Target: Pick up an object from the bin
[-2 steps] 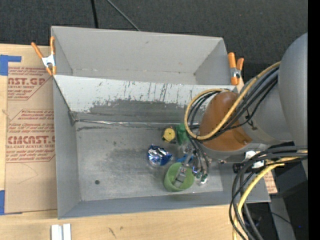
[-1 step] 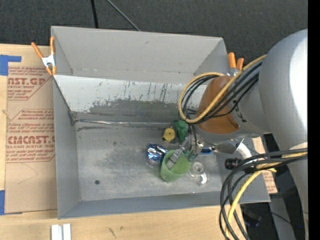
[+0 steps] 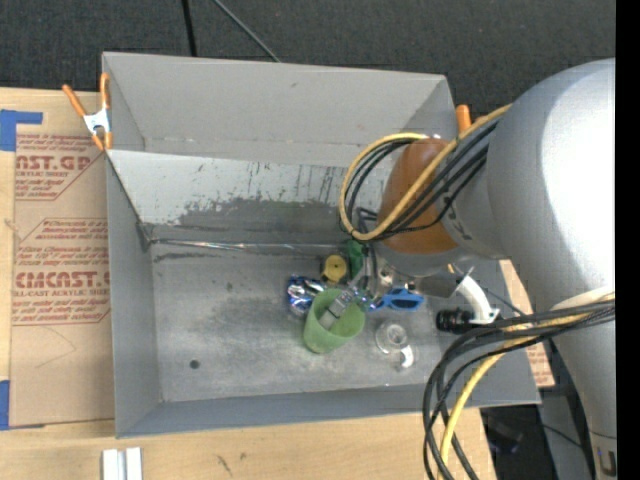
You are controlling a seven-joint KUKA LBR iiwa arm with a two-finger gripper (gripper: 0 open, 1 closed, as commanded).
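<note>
The claw (image 3: 350, 296) hung at the mouth of a green cup (image 3: 328, 332); whether it was released or clenched could not be told. The cup lay tipped on the bin (image 3: 200, 308) floor, its long axis slanting and its mouth facing up and far-right. A crumpled blue thing (image 3: 300, 293) sat just beyond the cup's left side.

Dark carpet (image 3: 400, 18) behind, pale wooden table (image 3: 300, 453) below.

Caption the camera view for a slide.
KUKA arm's gripper over a light green plastic cup beside a small yellow round piece in a grey metal bin.
</note>
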